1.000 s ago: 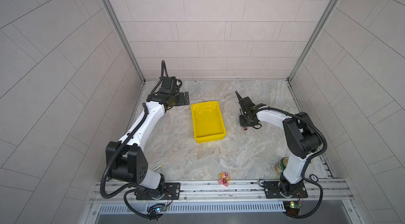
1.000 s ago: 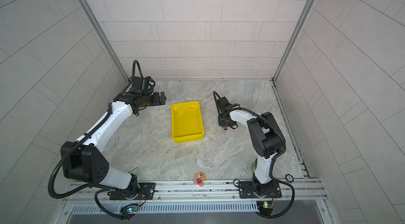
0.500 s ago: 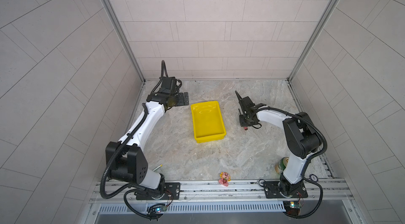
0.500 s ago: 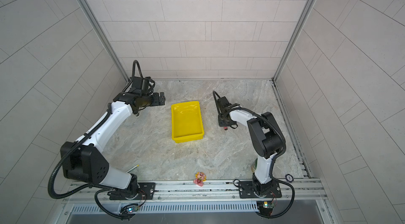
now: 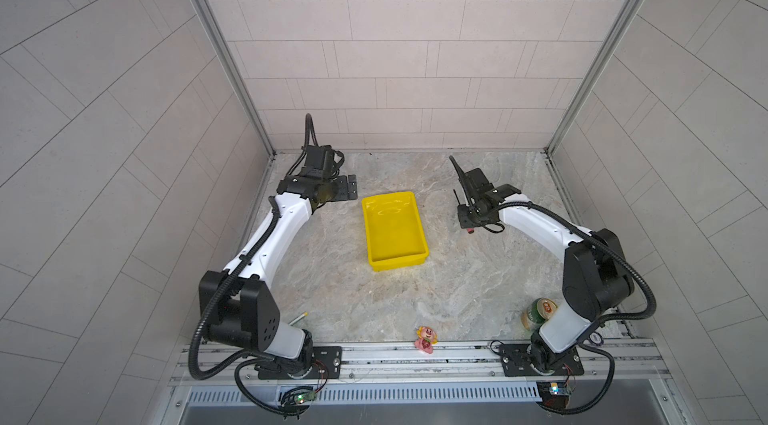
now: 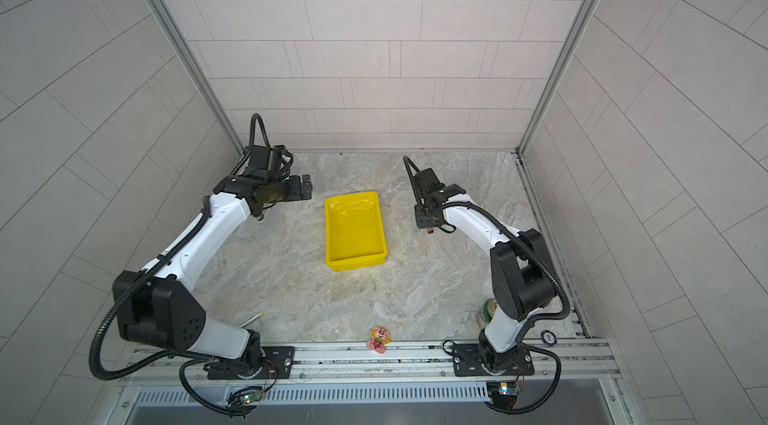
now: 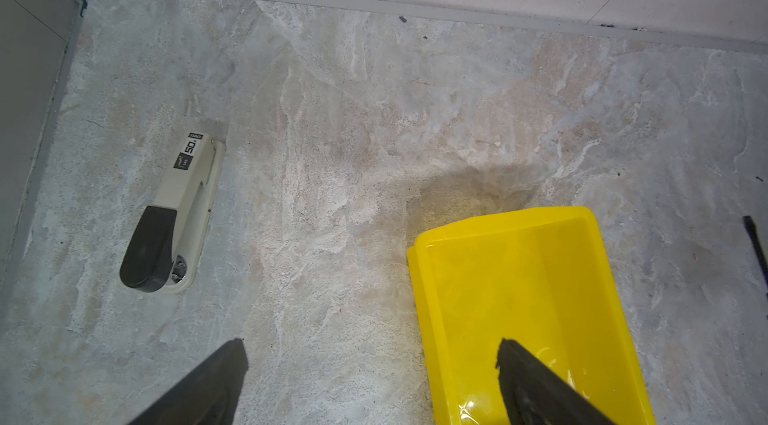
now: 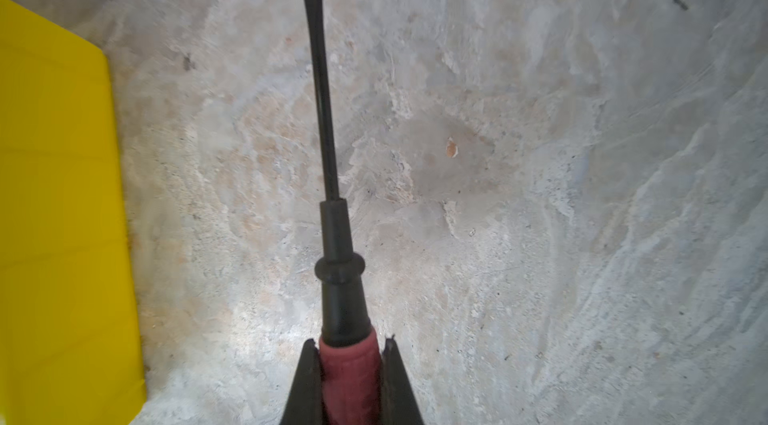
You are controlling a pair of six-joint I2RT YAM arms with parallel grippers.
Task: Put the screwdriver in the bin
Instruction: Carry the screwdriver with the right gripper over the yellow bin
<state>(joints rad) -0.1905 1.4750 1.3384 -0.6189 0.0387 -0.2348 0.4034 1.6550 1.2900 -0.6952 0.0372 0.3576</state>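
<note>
Closest to my bases, at the front edge of the grey marbled tabletop (image 5: 415, 298), a small pink doll figure (image 5: 426, 337) stands. A round green can (image 5: 539, 312) stands just beside my right base, and a thin white stick with a yellow tip (image 5: 298, 317) lies near my left base.

Further in, at the middle of the tabletop, sits the shallow bright yellow rectangular plastic bin (image 5: 394, 231) with its glossy inside.

To the right of the bin, apart from it, my right gripper (image 8: 349, 339) is pinching the small slim screwdriver (image 8: 328, 119) by its red-pink handle. One finger presses on each side of the handle. The thin black shaft points away from my wrist, toward the back wall. The screwdriver is outside the bin; I cannot tell whether it touches the tabletop.

My left gripper (image 7: 372, 344) hangs near the far left corner of the bin, with its two fingers spread wide. Beyond it, close to the left wall, a pale grey stapler with a black top (image 7: 174, 215) lies flat on the tabletop.
</note>
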